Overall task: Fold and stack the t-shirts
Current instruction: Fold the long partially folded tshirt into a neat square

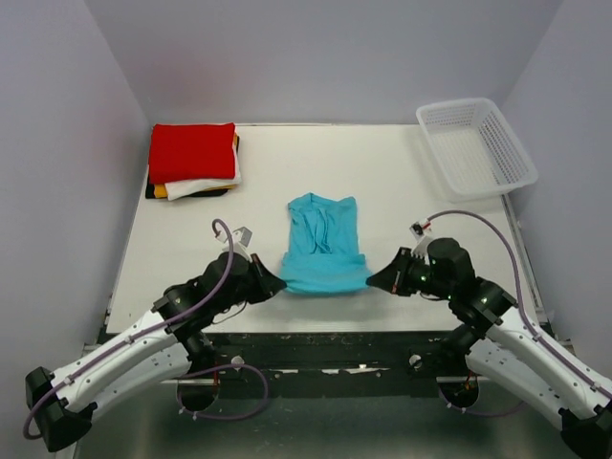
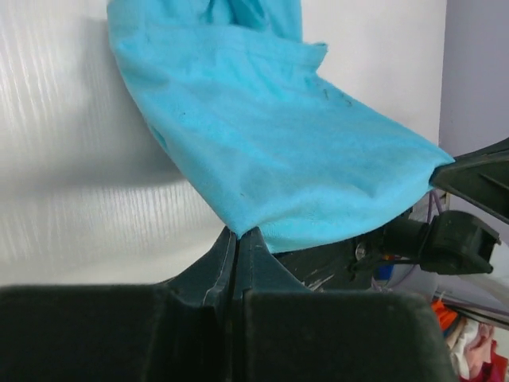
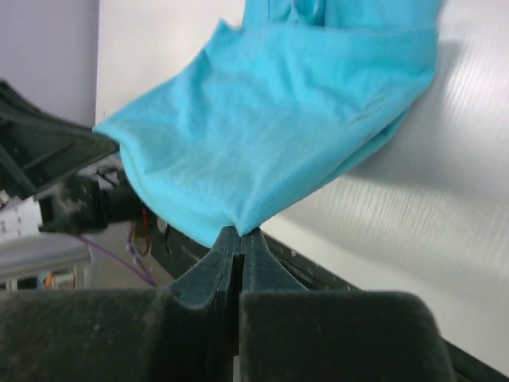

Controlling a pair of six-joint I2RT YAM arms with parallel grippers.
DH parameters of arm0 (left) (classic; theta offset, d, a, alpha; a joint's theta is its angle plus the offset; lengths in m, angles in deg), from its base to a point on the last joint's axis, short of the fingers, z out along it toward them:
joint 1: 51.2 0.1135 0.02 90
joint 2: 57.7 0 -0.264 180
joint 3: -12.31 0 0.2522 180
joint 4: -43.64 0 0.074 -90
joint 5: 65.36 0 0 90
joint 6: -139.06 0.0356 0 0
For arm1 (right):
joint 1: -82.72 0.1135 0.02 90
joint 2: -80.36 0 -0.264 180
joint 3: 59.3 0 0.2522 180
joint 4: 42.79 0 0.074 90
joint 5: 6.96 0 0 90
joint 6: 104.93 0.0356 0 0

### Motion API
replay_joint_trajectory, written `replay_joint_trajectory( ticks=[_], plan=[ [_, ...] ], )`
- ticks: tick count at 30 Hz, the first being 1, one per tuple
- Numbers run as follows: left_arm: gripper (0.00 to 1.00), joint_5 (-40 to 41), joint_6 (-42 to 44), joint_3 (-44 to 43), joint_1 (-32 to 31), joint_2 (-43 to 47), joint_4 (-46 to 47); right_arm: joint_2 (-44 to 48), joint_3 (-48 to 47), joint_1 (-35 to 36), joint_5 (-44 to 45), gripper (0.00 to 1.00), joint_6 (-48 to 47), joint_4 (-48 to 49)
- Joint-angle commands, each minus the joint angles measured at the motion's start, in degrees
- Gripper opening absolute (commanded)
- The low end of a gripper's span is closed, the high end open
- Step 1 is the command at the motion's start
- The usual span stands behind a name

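Left gripper point(image 1: 277, 284) and right gripper point(image 1: 375, 279) each pinch tight on a near hem corner of the turquoise t-shirt point(image 1: 323, 244), which is stretched between them with its near end held up and only the far part on the table point(image 1: 402, 182) centre. Beyond, at far left, a red folded shirt point(image 1: 191, 153) tops the stack point(image 1: 206, 186). A white mesh basket point(image 1: 473, 153) sits far right.

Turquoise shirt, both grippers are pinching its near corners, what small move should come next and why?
Probably carry the lifted near hem toward the collar. The left gripper and right gripper are shut on near corners of the shirt, which already lies narrow, so a half fold looks due.
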Motion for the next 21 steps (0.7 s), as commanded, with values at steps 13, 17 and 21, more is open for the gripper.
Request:
replay_joint_trajectory(
  ticks=[13, 17, 21],
  plan=[
    [0.0, -6.5, 17.8, -25.6, 21.9, -28.1, 8.3, -23.6, -21.3, -3.3, 28.4, 0.01, -2.2, 9.0],
    [0.0, -8.6, 19.0, -31.8, 25.7, -35.5, 7.1, -30.3, -24.0, -9.1, 23.0, 0.01, -3.3, 13.0],
    [0.0, -11.4, 20.3, -36.9, 28.5, -42.5, 4.7, -37.5, -28.3, -13.0, 19.8, 0.01, -5.8, 13.9]
  ],
)
